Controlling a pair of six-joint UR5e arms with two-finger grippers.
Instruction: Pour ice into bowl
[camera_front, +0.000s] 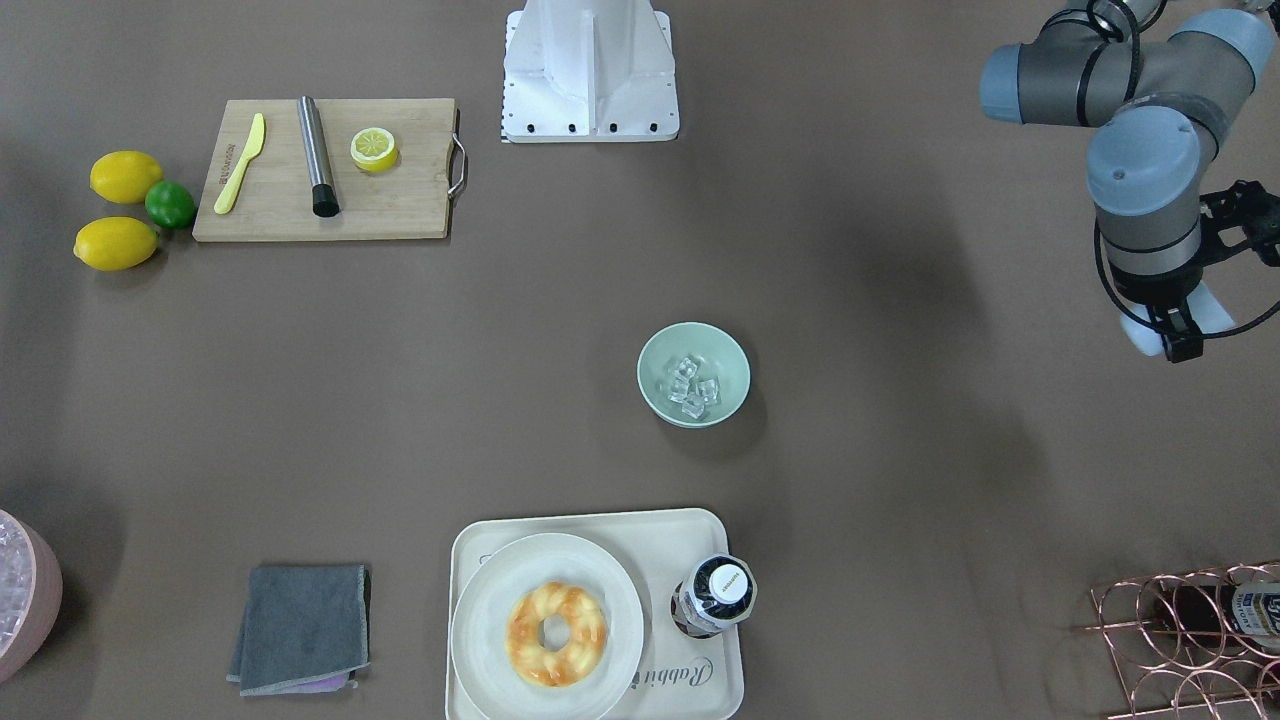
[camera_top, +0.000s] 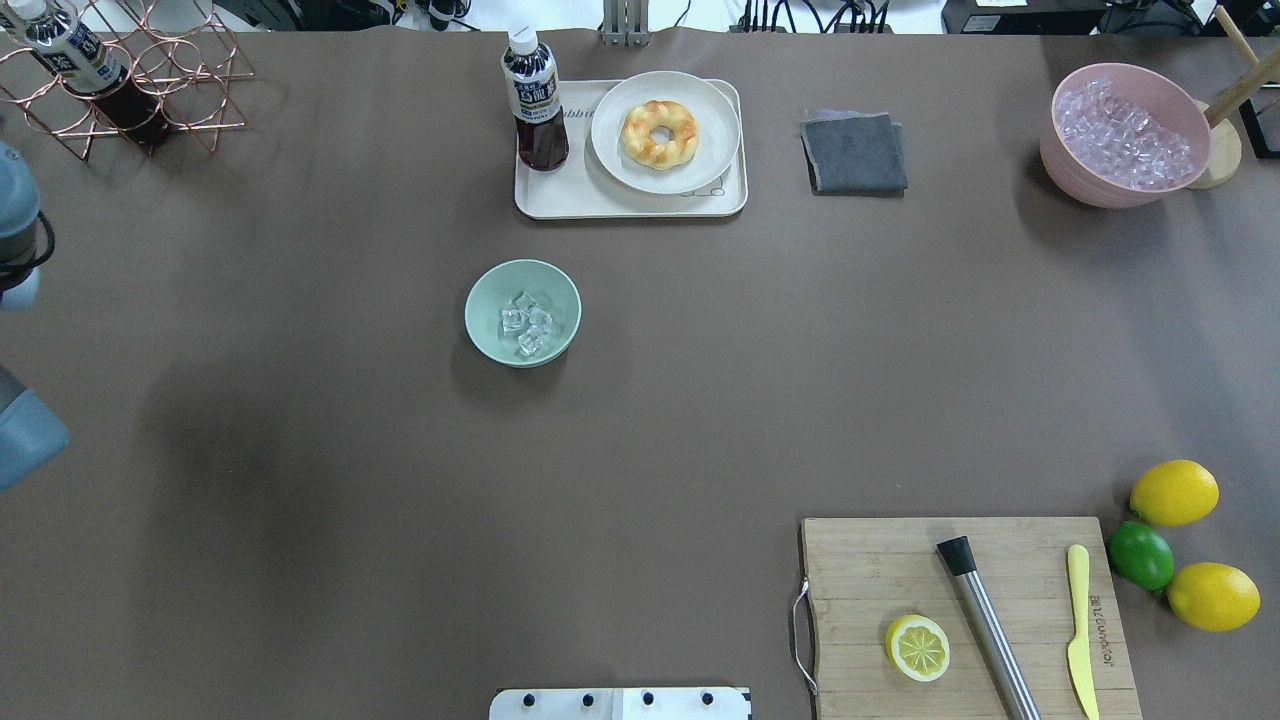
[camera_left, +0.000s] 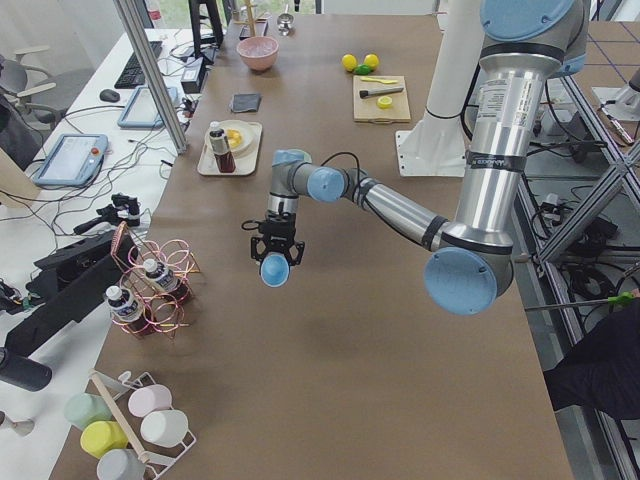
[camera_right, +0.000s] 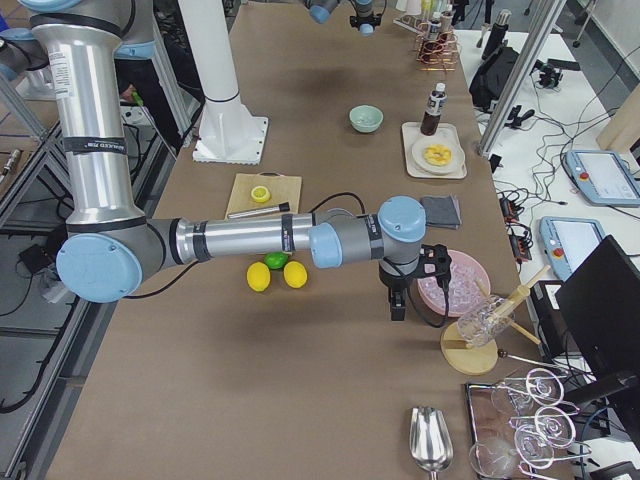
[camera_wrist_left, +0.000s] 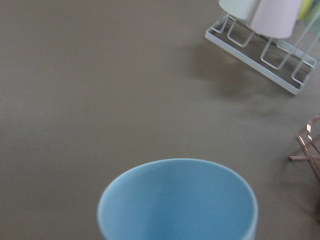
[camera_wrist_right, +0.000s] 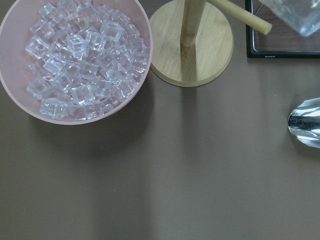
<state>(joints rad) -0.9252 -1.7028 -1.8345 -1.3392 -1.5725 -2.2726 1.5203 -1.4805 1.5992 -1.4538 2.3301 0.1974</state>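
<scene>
On my table I see a wooden cutting board carrying a lemon half, a steel rod and a yellow knife. Two lemons and a lime sit just beside it. A tray holds a plate with a doughnut, and an upright bottle. A grey cloth lies between the tray and a pink tub heaped with ice pieces.

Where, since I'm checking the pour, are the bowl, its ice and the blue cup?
bowl (camera_top: 485, 305), overhead view, bare inside wall left of the cubes
ice (camera_top: 527, 325), overhead view, middle of the cube cluster
blue cup (camera_wrist_left: 177, 200), left wrist view, inside wall
</scene>
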